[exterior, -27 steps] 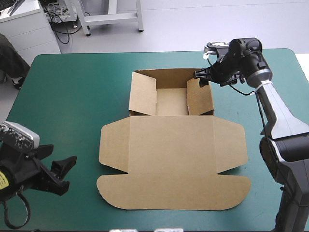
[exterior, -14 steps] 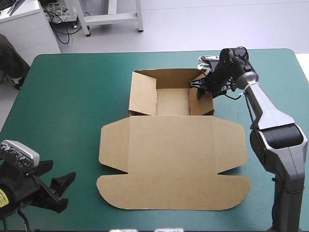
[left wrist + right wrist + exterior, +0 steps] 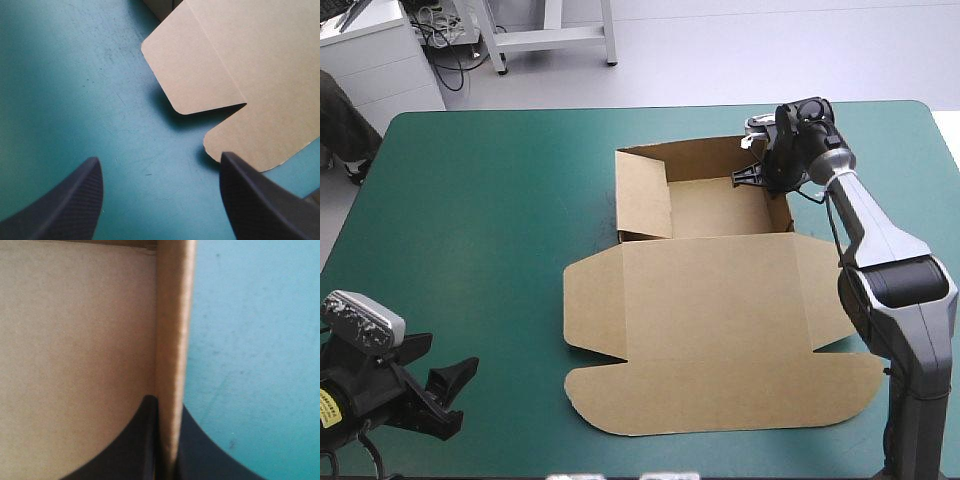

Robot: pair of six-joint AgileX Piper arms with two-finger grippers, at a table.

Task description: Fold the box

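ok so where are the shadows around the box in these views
High view: in the box, the tray floor is a shade darker than the flat lid. Left wrist view: a dark shadow on the teal-green cover hugs the rounded edge of the side flap. Right wrist view: the wall pinched by the right end effector has a dim inner edge.

Nothing can be read here: no word, number or brand. The box [image 3: 720, 330] is plain brown board on every face that shows (lid, flaps and walls alike). The one label in sight is a small yellow sticker [image 3: 326, 410] on the left arm [image 3: 370, 385], at the near left corner of the tabletop [image 3: 470, 200]. Its dark marks are too small to make out.
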